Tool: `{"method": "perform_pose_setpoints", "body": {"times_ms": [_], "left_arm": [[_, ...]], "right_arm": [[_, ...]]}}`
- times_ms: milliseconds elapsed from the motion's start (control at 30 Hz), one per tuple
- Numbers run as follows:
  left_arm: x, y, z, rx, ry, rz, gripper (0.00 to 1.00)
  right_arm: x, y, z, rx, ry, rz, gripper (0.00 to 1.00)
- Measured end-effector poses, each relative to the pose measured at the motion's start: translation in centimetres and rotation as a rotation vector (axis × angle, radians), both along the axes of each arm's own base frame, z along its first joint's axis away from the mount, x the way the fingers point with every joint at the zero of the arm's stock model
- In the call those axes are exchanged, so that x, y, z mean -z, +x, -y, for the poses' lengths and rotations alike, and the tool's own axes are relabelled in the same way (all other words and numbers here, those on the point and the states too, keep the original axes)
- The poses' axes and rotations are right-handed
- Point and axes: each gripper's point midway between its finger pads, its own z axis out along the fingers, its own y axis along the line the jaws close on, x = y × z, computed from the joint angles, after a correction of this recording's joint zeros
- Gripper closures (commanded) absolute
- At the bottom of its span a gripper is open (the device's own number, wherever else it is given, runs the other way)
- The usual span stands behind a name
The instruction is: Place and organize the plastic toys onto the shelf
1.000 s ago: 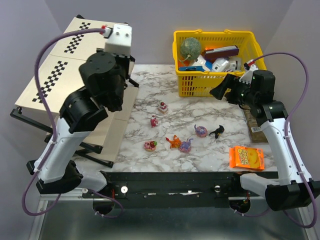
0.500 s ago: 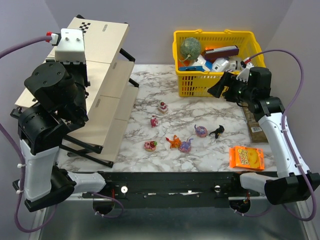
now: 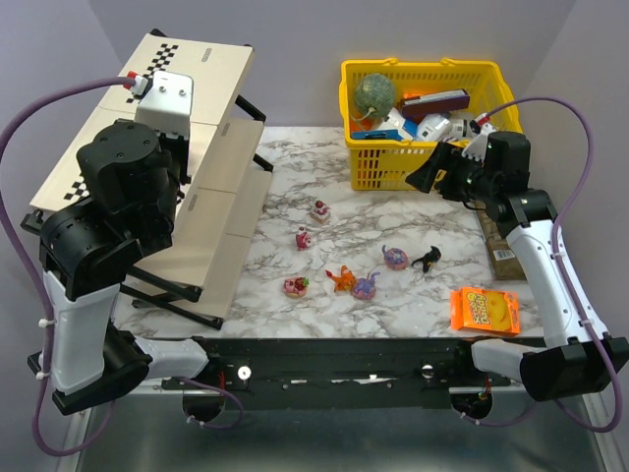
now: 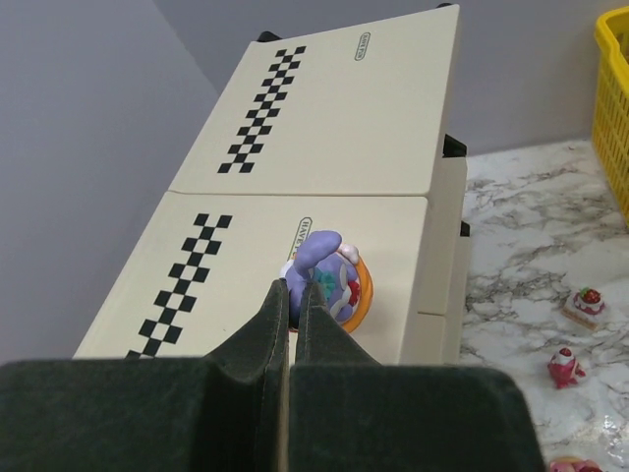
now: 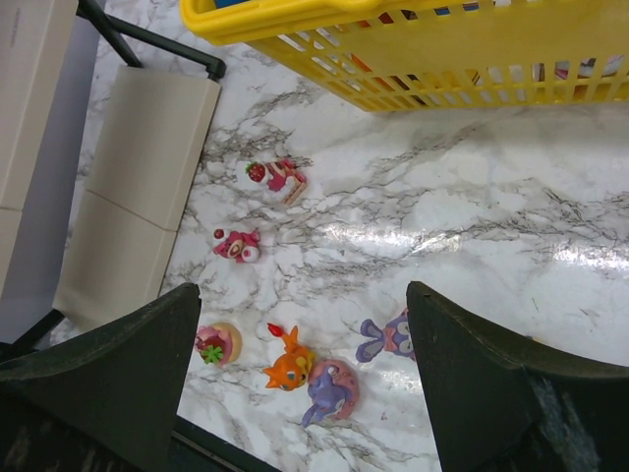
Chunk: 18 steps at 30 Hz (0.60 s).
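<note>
My left gripper [image 4: 295, 287] is shut on a purple rabbit toy in an orange ring [image 4: 334, 283], pinching its purple part just above the top tier of the shelf [image 4: 364, 128]. In the top view the left arm hides that gripper over the beige checkered shelf [image 3: 211, 69]. Several plastic toys lie on the marble: a strawberry cake [image 3: 320, 209], a pink figure [image 3: 303, 238], a doughnut [image 3: 296, 286], an orange figure [image 3: 341, 278], a rabbit on a pink doughnut [image 3: 366, 287], another purple rabbit [image 3: 395, 258] and a black figure [image 3: 427, 260]. My right gripper [image 5: 303, 295] hangs open high above them, near the basket.
A yellow basket [image 3: 423, 67] holding a green ball and boxes stands at the back right. An orange snack packet [image 3: 485, 310] lies at the front right, with a brown strip [image 3: 506, 251] along the right edge. The shelf's black frame legs [image 3: 157, 290] reach onto the table's left side.
The left arm swung left from the table's edge out over the shelf, then came back slightly right, its gripper staying shut. The right arm shifted only a little.
</note>
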Motion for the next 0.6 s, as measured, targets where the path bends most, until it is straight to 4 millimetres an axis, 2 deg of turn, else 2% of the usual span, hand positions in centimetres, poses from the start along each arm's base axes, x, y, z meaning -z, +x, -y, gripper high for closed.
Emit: {"method": "perform_pose_setpoints", "body": {"times_ms": [433, 533, 600], "left_arm": [[-0.3, -0.7, -1.0, -0.028, -0.091, 0.01, 1.0], [-0.2, -0.7, -0.9, -0.024, -0.092, 0.006, 1.0], [-0.1, -0.6, -0.7, -0.021, -0.089, 0.002, 1.0]], "right_arm": [[0.0, -0.2, -0.5, -0.022, -0.005, 0.001, 0.06], [-0.9, -0.7, -2.6, -0.112, -0.035, 0.034, 0.02], [-2.1, -1.6, -6.0, -0.234, -0.073, 0.096, 0.0]]}}
